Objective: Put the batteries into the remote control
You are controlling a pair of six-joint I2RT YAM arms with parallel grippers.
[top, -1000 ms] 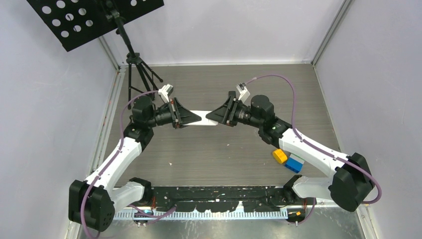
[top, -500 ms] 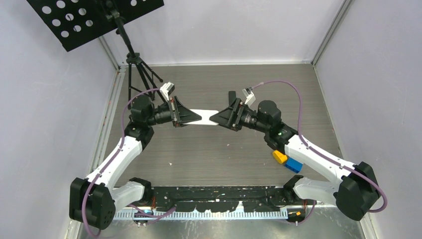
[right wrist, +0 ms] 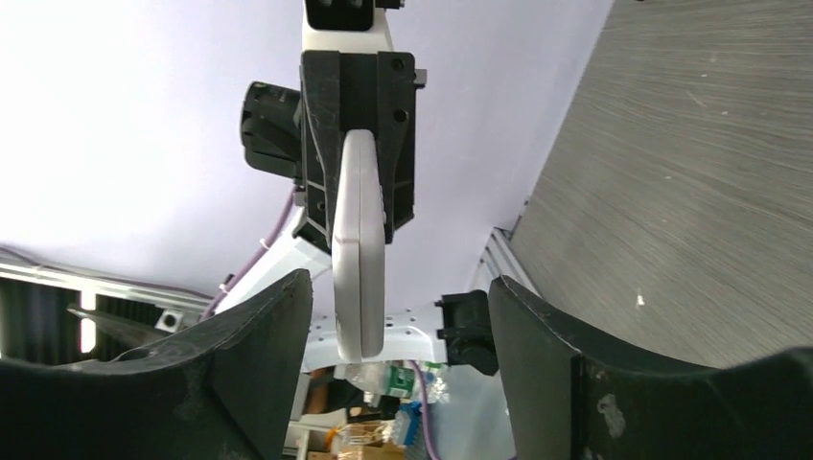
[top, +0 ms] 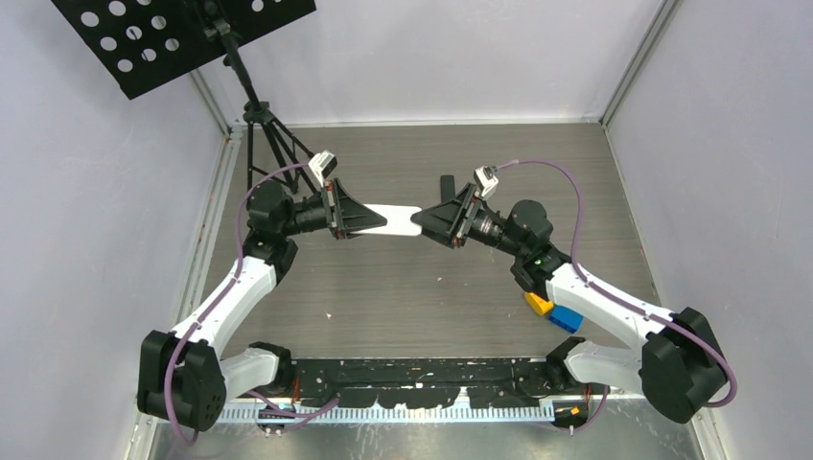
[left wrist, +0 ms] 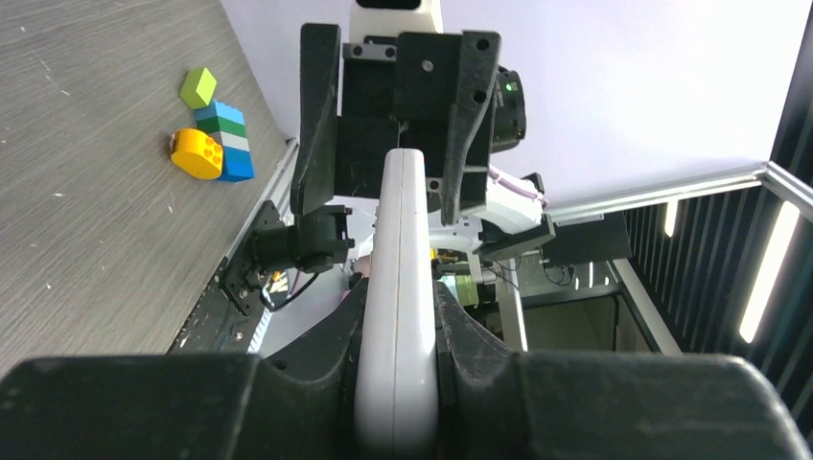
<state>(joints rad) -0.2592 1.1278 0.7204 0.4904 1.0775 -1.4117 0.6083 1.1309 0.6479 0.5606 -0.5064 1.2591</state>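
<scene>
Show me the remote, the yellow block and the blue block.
remote [top: 403, 219]: top view, middle of its white body.
yellow block [top: 537, 304]: top view, its top face.
blue block [top: 566, 318]: top view, its top face.

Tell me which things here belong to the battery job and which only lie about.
Job: remote control, held by left gripper; right gripper, open at its free end. No batteries visible.
Lying about: toy blocks; black stand.

Slim white remote control [top: 398, 219] hangs level in mid-air.
</scene>
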